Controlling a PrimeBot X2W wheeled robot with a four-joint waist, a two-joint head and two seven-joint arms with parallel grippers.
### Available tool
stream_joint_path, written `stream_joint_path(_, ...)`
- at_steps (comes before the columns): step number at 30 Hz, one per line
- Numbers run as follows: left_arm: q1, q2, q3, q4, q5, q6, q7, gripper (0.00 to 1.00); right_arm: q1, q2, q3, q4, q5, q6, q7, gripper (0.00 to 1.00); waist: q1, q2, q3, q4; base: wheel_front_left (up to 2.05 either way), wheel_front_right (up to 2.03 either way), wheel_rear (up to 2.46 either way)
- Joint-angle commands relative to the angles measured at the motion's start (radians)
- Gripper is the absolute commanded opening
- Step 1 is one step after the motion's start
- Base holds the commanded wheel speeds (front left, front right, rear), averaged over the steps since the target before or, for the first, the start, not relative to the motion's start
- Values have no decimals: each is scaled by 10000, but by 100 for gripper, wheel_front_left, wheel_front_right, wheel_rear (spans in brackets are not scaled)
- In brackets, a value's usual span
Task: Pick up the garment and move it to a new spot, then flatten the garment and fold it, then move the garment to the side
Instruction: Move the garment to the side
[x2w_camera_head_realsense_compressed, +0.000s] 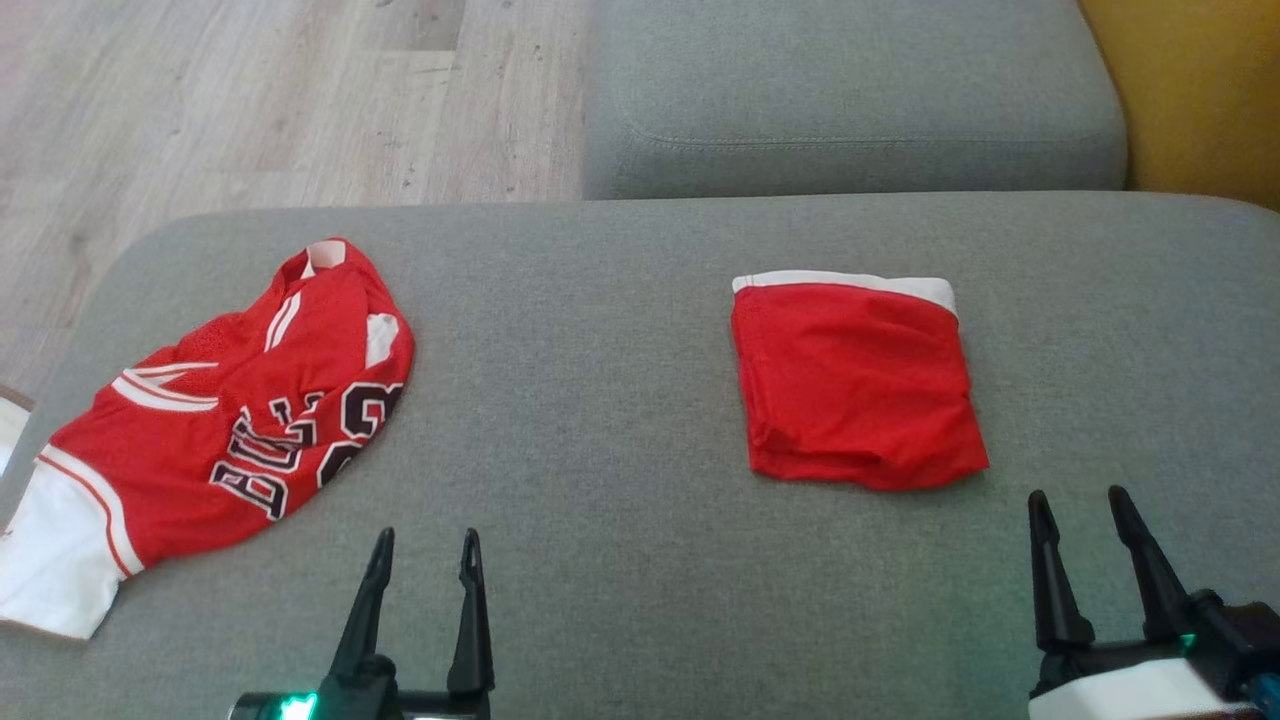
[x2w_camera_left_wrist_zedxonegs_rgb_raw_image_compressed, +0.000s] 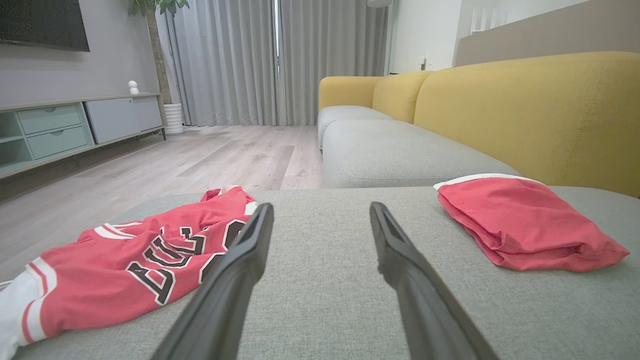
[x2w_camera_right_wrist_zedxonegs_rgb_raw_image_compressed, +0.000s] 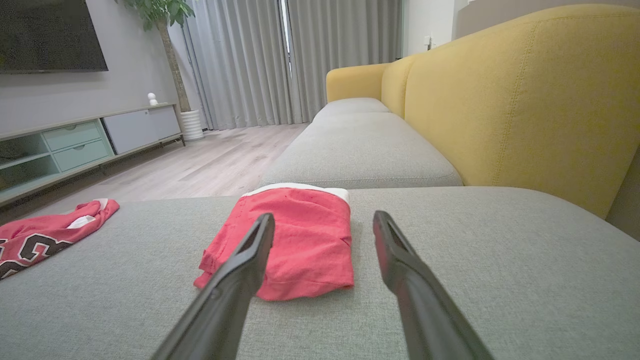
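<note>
Two red garments lie on the grey sofa cushion (x2w_camera_head_realsense_compressed: 600, 330). On the right rests a folded red garment (x2w_camera_head_realsense_compressed: 860, 385) (x2w_camera_left_wrist_zedxonegs_rgb_raw_image_compressed: 520, 220) (x2w_camera_right_wrist_zedxonegs_rgb_raw_image_compressed: 310, 240), a neat square with a white band along its far edge. At the left edge a crumpled red jersey (x2w_camera_head_realsense_compressed: 230, 420) (x2w_camera_left_wrist_zedxonegs_rgb_raw_image_compressed: 125, 260) (x2w_camera_right_wrist_zedxonegs_rgb_raw_image_compressed: 40, 235) with black lettering and white trim partly hangs over the side. My left gripper (x2w_camera_head_realsense_compressed: 427, 540) (x2w_camera_left_wrist_zedxonegs_rgb_raw_image_compressed: 321, 207) is open over bare cushion between the two. My right gripper (x2w_camera_head_realsense_compressed: 1077, 497) (x2w_camera_right_wrist_zedxonegs_rgb_raw_image_compressed: 324, 216) is open just in front and to the right of the folded garment, touching nothing.
A second grey cushion (x2w_camera_head_realsense_compressed: 850, 90) continues beyond this one, with the yellow sofa back (x2w_camera_left_wrist_zedxonegs_rgb_raw_image_compressed: 525, 110) along the right. Wooden floor (x2w_camera_head_realsense_compressed: 250, 100) lies past the left edge. A low TV cabinet (x2w_camera_left_wrist_zedxonegs_rgb_raw_image_compressed: 60, 130) and curtains stand far off.
</note>
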Motion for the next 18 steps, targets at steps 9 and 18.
stream_joint_path(9, -425, -31, 394, -160, 244, -147, -51, 100, -179, -157, 238, -172, 8, -9, -110, 100, 0, 0, -28, 108, 0, 0, 0)
stream_joint_path(18, -457, -31, 368, -163, 321, -185, -51, 100, -136, -153, 235, -51, 34, -9, -110, 100, 0, 0, -47, 68, 0, 0, 0)
